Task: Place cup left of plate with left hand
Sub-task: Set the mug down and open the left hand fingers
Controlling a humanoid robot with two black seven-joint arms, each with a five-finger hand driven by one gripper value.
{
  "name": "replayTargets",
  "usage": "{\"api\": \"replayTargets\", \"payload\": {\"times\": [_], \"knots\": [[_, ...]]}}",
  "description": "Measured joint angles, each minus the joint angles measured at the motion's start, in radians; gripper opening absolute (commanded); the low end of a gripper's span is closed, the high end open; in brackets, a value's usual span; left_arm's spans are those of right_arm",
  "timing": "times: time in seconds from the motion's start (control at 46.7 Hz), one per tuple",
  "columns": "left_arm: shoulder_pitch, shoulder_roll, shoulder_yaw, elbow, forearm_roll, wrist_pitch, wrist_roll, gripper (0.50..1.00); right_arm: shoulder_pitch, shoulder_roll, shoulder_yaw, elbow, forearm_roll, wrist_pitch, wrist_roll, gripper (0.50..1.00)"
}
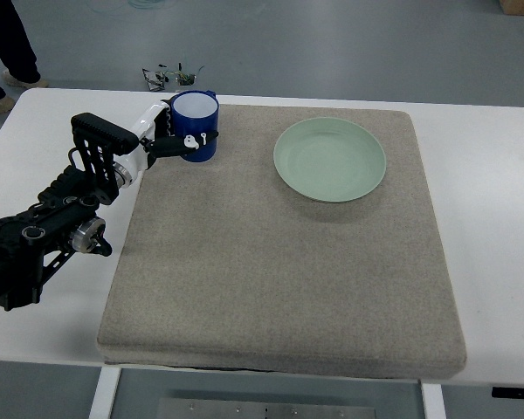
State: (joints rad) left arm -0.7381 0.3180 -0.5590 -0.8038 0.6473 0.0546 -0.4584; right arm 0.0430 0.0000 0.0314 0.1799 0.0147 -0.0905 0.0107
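Blue cup (196,126) is gripped by the left hand (168,140) at the mat's (279,262) far-left corner, well left of the green plate (329,160).

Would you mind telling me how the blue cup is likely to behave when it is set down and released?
The blue cup looks rigid and seems empty, so probably light. It is taller than wide and will rest on the soft grey mat, so a nudge from the left hand on release might tip it.

Cup (196,126) left of plate (329,159) — plate on mat (279,271), cup still in left hand.
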Motion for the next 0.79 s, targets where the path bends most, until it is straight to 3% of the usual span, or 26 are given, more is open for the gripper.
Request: {"api": "replayTargets", "payload": {"times": [0.514,0.792], "knots": [[0.017,-0.018,0.002,0.062,-0.002,0.003,-0.043,0.703,0.000,0.000,0.000,0.000,0.000,0.000,0.000,0.934],[0.026,-0.036,0.004,0.078,0.000,0.002,-0.043,0.761,0.000,0.000,0.000,0.000,0.000,0.000,0.000,0.934]]}}
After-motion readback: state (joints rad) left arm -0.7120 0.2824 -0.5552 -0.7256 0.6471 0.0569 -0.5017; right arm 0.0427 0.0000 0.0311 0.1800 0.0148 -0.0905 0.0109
